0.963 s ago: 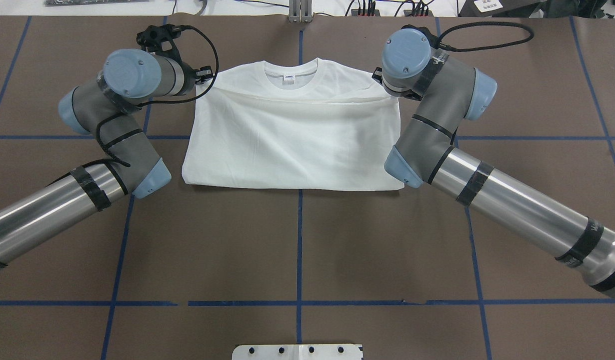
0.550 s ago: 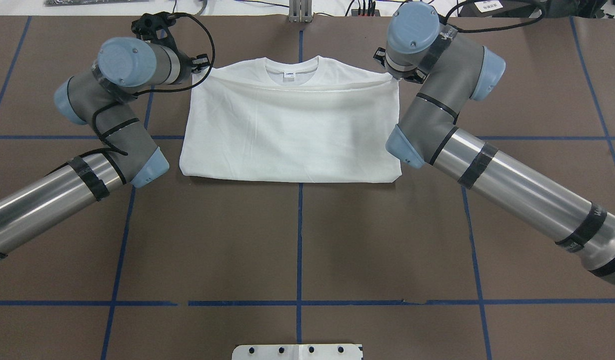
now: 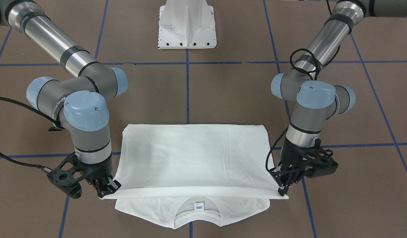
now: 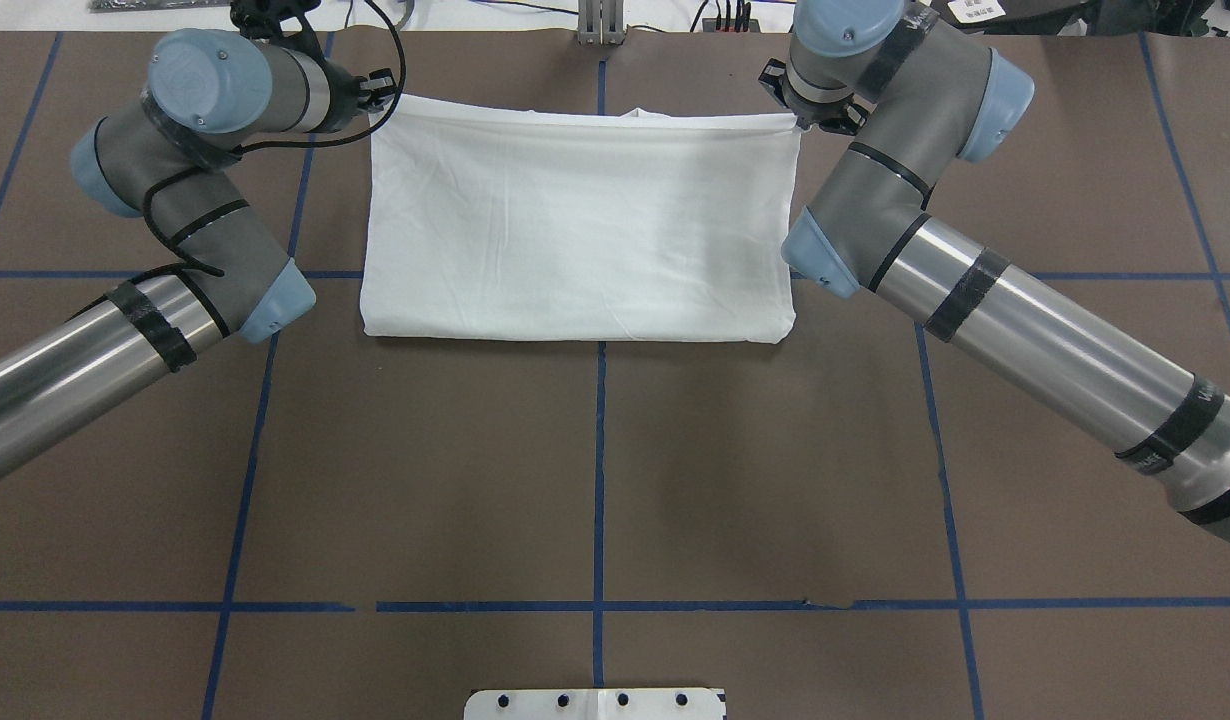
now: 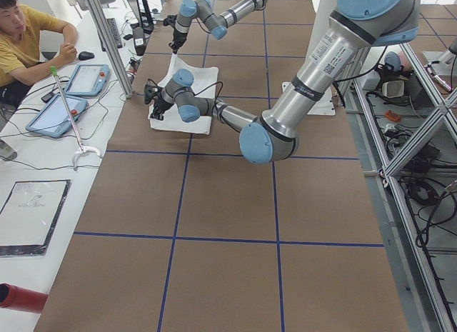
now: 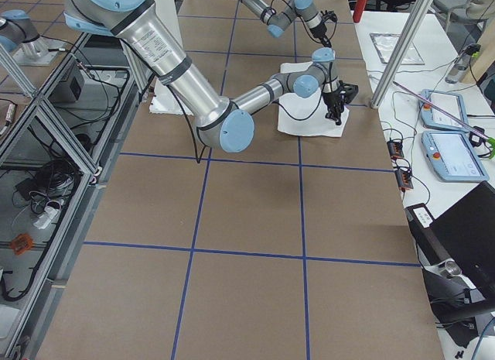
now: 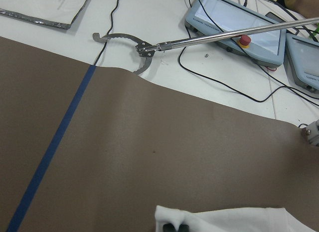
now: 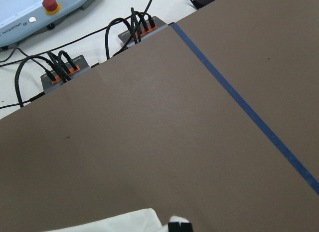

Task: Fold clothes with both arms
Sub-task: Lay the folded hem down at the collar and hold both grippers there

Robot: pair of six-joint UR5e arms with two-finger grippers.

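Your brown worktop (image 4: pixel 425 470) carries one white long-sleeved cotton T-shirt (image 3: pixel 193 155), folded edge nearest the robot. Farther out: left black two-finger hand (image 3: pixel 283 191) and right black two-finger hand (image 3: pixel 106 191), each clamped on a corner of the taut top layer. Beyond: ribbed round collar (image 3: pixel 197 217), uncovered.

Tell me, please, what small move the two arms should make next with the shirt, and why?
Probably lower the held edge just short of the collar, then let go. The left gripper and right gripper each pinch a corner of the folded-over layer of the T-shirt, and in the front-facing view the collar lies uncovered beyond that edge.
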